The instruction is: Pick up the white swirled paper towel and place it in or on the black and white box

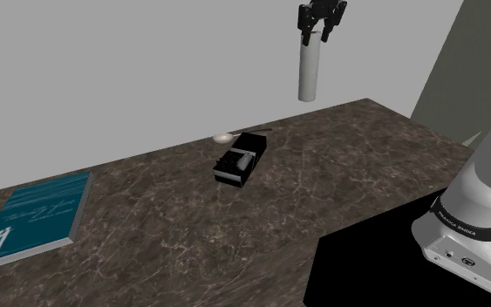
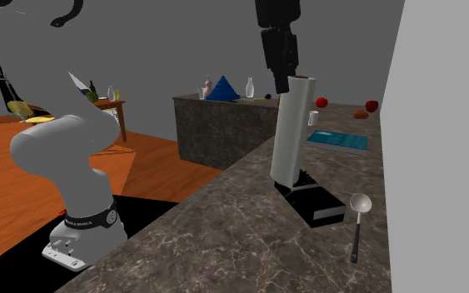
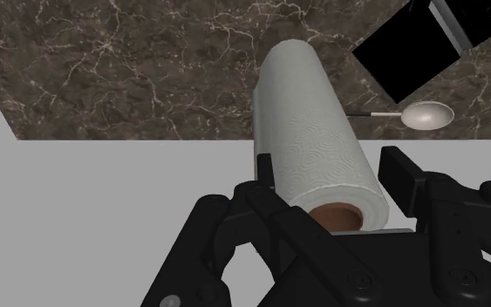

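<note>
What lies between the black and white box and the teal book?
Nothing: the shoulder view shows bare counter between the box and the book.

The white cylindrical paper towel roll [image 3: 317,148] between the fingers of the all-black gripper [image 3: 329,164] bears a faint embossed swirl pattern, and its core end is reddish brown. Well below the gripper, the dark brown stone-look countertop [image 1: 173,218] is veined with thin pale lines. The small black rectangular box [image 1: 228,176] there shows white and grey inside. The spoon [image 3: 428,114] near it has a pale silver-grey bowl and a dark handle. The flat teal book [image 1: 34,216], farther off, carries white script and a white figure.
</note>
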